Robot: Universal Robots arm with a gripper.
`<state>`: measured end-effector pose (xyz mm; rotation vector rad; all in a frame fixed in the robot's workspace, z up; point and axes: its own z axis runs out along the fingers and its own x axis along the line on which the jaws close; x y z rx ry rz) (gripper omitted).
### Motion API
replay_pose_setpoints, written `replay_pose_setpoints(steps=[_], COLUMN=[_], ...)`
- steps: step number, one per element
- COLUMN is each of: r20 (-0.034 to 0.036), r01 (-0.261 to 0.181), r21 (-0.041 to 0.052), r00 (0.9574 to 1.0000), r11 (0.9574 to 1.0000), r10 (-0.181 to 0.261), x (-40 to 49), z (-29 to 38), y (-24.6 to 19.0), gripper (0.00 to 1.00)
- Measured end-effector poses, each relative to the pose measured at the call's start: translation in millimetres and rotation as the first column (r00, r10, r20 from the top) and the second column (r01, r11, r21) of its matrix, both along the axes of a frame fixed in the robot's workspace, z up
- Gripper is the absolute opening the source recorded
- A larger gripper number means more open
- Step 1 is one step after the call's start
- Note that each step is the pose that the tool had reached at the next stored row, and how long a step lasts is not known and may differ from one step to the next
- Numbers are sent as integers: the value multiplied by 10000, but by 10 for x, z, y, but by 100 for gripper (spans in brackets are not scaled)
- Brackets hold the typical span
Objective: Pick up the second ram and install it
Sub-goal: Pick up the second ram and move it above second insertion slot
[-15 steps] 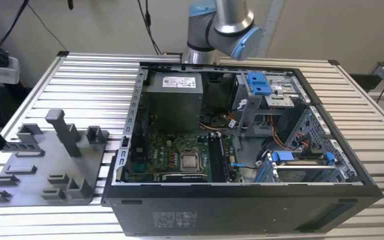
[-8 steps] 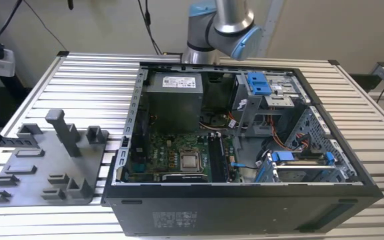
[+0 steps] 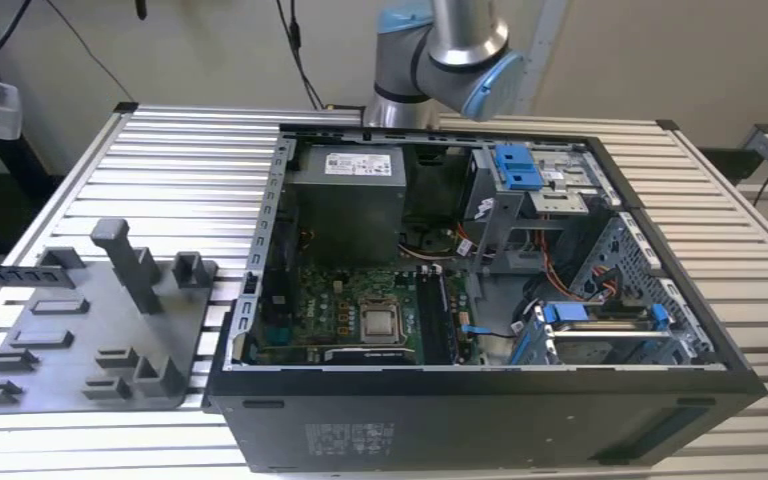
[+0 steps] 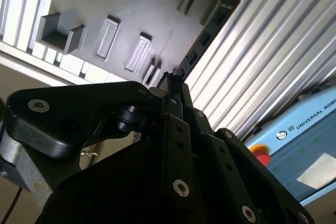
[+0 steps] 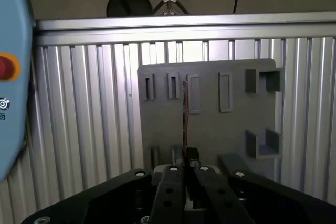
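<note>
- Ribbed aluminium bench (image 3: 184, 160) carries an open computer case (image 3: 491, 400) on the exterior view's right and a grey holder plate (image 3: 77, 350) on its left, with bare slats between them.
- An upright post (image 3: 124, 255) and low blocks rise from the plate.
- The arm (image 3: 438, 50) stands behind the case.
- In the first wrist view the bench ends at a rail (image 5: 173, 24). A blue box (image 5: 10, 77) with a red button stands at one side.
- The hand (image 5: 185, 153) is pinched narrow on the second ram (image 5: 185, 111), which shows edge-on over the plate.
- In the second wrist view the ram (image 4: 207, 32) juts straight out from the fingertips, over the plate's edge (image 4: 131, 9).
- Whether its far end touches the plate I cannot tell.
</note>
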<state>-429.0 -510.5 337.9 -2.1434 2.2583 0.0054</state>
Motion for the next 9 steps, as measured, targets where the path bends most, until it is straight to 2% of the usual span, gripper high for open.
replay_pose_setpoints(steps=[9], r20=[-100], r01=[2], r21=[129], r00=[10000], r11=[9999], r10=[-1], x=[0], z=[143], y=[0], gripper=[14])
